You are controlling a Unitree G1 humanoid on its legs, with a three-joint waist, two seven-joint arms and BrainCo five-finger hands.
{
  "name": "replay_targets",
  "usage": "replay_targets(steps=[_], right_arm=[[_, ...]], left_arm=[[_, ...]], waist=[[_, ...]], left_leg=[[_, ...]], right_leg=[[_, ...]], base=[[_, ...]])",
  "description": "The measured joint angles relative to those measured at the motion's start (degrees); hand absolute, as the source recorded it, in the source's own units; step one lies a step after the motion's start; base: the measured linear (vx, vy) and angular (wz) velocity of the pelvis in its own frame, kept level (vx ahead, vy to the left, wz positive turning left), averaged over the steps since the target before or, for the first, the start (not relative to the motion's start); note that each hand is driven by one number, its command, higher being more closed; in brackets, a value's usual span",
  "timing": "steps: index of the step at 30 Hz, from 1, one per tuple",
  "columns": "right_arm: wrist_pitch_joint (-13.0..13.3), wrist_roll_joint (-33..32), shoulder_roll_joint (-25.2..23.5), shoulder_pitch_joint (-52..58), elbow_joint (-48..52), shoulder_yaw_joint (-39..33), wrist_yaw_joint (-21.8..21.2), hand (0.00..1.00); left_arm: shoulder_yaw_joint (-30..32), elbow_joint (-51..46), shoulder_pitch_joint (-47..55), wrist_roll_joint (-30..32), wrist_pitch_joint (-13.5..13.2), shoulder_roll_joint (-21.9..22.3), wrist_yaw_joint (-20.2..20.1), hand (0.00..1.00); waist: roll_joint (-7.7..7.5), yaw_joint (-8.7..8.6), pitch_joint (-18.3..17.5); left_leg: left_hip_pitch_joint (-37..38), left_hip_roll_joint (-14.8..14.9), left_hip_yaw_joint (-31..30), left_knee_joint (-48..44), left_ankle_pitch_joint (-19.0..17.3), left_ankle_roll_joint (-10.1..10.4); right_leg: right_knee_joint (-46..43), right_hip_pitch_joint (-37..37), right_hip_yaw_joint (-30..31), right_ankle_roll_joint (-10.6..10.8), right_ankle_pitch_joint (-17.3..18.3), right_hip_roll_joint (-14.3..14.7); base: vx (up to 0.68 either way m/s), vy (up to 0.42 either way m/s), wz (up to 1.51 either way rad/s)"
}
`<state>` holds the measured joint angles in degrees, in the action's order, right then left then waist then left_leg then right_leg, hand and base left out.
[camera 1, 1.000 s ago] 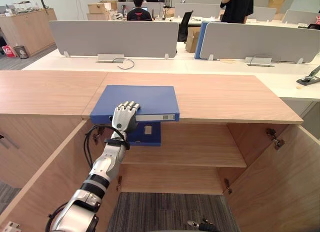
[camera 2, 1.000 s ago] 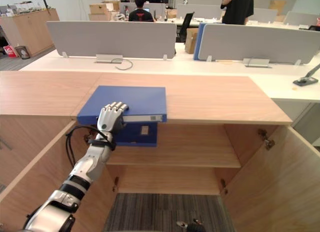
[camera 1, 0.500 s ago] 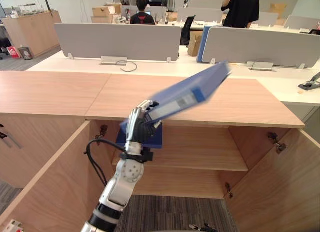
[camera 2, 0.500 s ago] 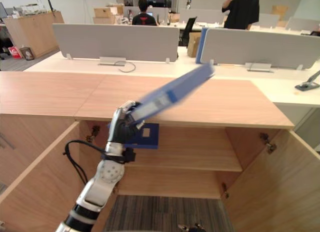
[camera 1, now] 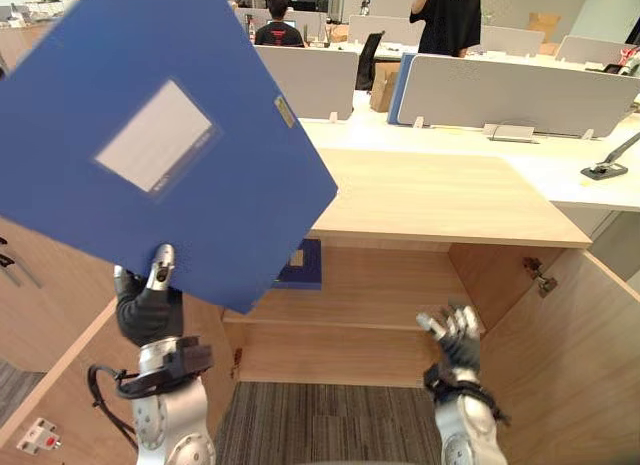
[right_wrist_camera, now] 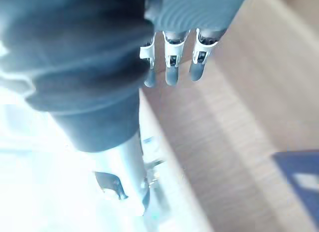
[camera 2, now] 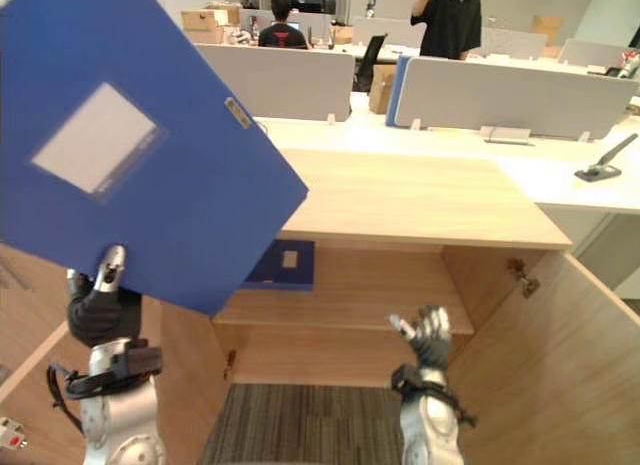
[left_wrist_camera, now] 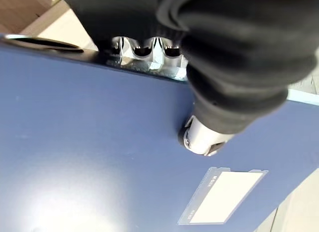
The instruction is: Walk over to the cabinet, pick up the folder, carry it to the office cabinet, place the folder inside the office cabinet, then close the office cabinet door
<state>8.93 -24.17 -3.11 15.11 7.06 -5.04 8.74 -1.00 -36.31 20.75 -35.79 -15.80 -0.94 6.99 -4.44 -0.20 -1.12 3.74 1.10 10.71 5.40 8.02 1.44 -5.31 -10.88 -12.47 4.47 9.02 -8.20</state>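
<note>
While the left hand [camera 1: 148, 310] grips the folder [camera 1: 150, 135], desks [camera 1: 380, 140] stand beyond the cabinet [camera 1: 430, 195].

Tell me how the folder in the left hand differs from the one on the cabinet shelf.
The held folder is raised and tilted, its broad face toward the head camera; the shelf folder lies flat. The left hand pinches the held folder's lower edge; nothing touches the shelf folder. Both are blue with a pale label.

Two folders [camera 1: 230, 205] [camera 1: 303, 265], two hands [camera 1: 148, 307] [camera 1: 456, 337]
</note>
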Motion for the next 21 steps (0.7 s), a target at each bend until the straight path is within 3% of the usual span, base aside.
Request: replay_targets(steps=[4,6,8,11,13,17,21], right_arm=[[4.3,-8.4,0.4,-2.8,9.0,0.1,-3.5,0.0],[4.6,-11.1,1.6,-5.8,9.2,0.1,-4.5,0.0],[4.6,-14.1,4.8,-9.6,9.1,0.2,-6.0,0.0],[4.5,-19.1,13.4,-17.5,8.3,2.7,-8.4,0.0],[3.6,-25.4,22.4,-25.9,4.9,9.3,-11.5,0.0],[0.5,-37.3,33.0,-38.6,-0.5,22.4,-15.9,0.0],[-2.1,-42.6,38.6,-44.5,-1.6,28.4,-18.1,0.0]], left_arm=[[-0.1,-0.2,0.9,-0.2,0.9,0.6,-2.1,1.0],[0.0,-0.2,0.9,0.2,1.3,0.3,-2.6,1.0],[0.1,-0.2,0.8,1.7,1.7,-0.1,-3.0,1.0],[0.1,0.0,0.8,4.3,2.3,-2.9,-3.6,1.0],[-0.3,0.2,0.4,6.1,2.8,-5.5,-3.8,1.0],[-4.3,0.3,0.2,9.6,3.1,-9.7,-4.9,1.0],[-6.8,0.4,0.2,11.2,3.2,-13.4,-5.8,1.0]], waist=[[-0.25,-0.04,-0.1],[-0.24,-0.08,-0.2],[-0.17,-0.06,-0.1],[-0.1,0.01,-0.1],[0.07,-0.09,0.0],[0.22,0.39,0.1],[0.37,1.3,0.2]], left_leg=[[-0.7,-0.5,-0.5,-0.2,0.1,-0.1],[-0.7,-0.6,-0.6,-0.3,0.1,-0.1],[-0.9,-0.7,-0.8,-0.3,0.1,-0.1],[-1.4,-0.8,-1.2,-0.3,0.2,-0.2],[-1.7,-0.8,-1.3,-0.3,0.4,-0.2],[-1.7,-0.8,-1.5,-0.3,0.4,-0.3],[-1.7,-0.8,-1.9,-0.3,0.5,-0.3]], right_leg=[[0.6,0.2,-0.1,0.3,-0.2,0.0],[0.6,0.1,-0.1,0.3,-0.2,0.0],[0.7,0.1,-0.1,0.4,-0.3,0.0],[0.8,0.5,-0.3,0.4,-0.3,0.0],[0.7,0.8,-0.3,0.4,-0.5,0.1],[0.5,0.8,-0.4,0.4,-0.6,0.1],[0.2,0.8,-0.6,0.4,-0.6,0.1]], base=[[0.02,0.009,0.05],[0.0,0.0,0.0],[0.0,0.008,0.05],[-0.01,0.006,0.04],[0.0,0.0,0.0],[0.0,0.002,0.01],[-0.03,0.005,0.04]])
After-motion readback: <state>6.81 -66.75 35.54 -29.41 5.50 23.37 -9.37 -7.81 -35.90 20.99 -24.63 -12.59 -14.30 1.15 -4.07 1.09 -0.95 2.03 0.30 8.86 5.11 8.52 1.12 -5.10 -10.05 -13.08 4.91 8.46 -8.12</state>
